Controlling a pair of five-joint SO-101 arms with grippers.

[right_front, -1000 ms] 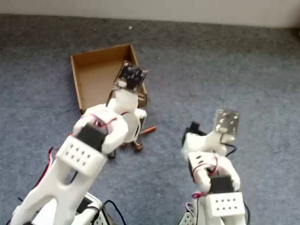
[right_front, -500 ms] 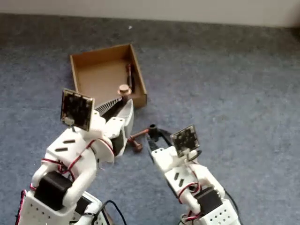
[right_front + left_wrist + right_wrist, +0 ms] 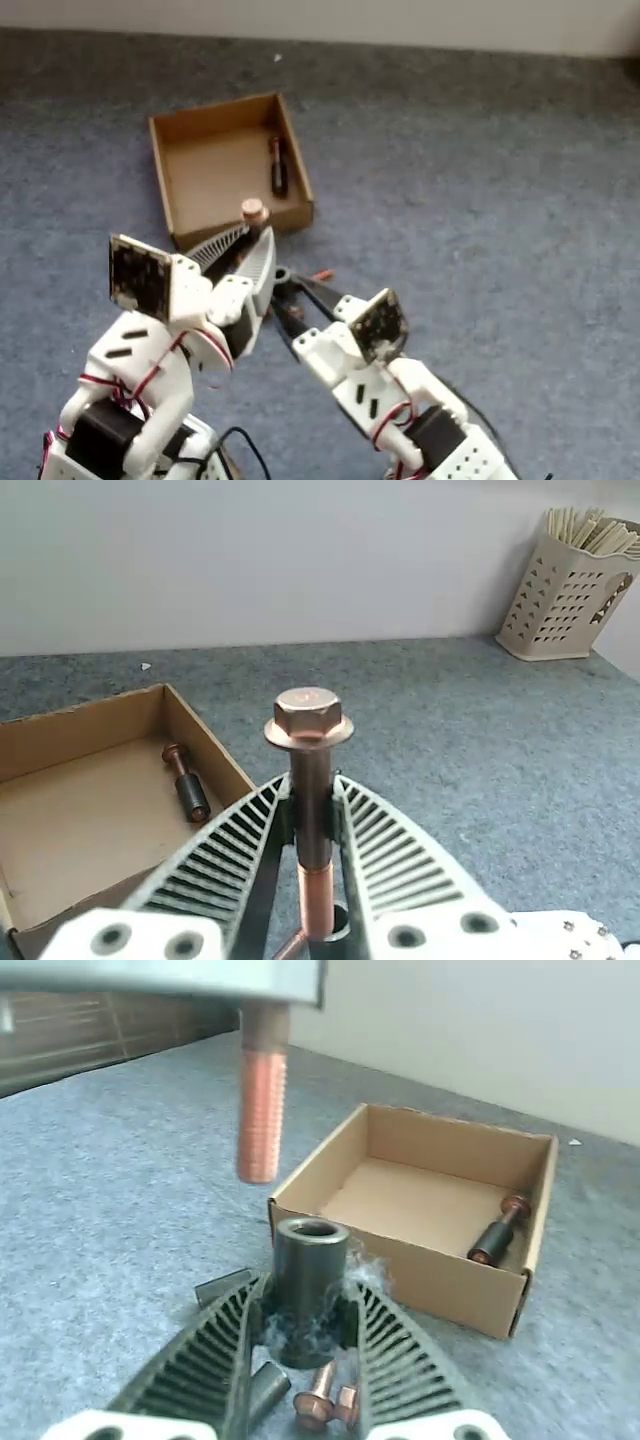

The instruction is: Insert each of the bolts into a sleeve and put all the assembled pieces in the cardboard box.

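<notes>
My left gripper (image 3: 255, 232) is shut on a copper bolt (image 3: 253, 210), held upright with its hex head (image 3: 308, 717) on top, just in front of the cardboard box (image 3: 160, 170). My right gripper (image 3: 283, 282) is shut on a dark sleeve (image 3: 311, 1280), held upright with its open end up. The bolt's threaded tip (image 3: 262, 1110) hangs above the sleeve, slightly off to one side and apart from it. One assembled piece (image 3: 278, 165) lies inside the box by its right wall.
Loose copper bolts (image 3: 322, 1400) and dark sleeves (image 3: 222, 1288) lie on the grey carpet under the grippers, close to the box's front wall (image 3: 420, 1270). A beige slotted basket (image 3: 580, 580) stands far off to the right.
The left arm has risen from the loose parts in front of the box and now holds a bolt upright. The right arm has swung left and brought a sleeve under it.
</notes>
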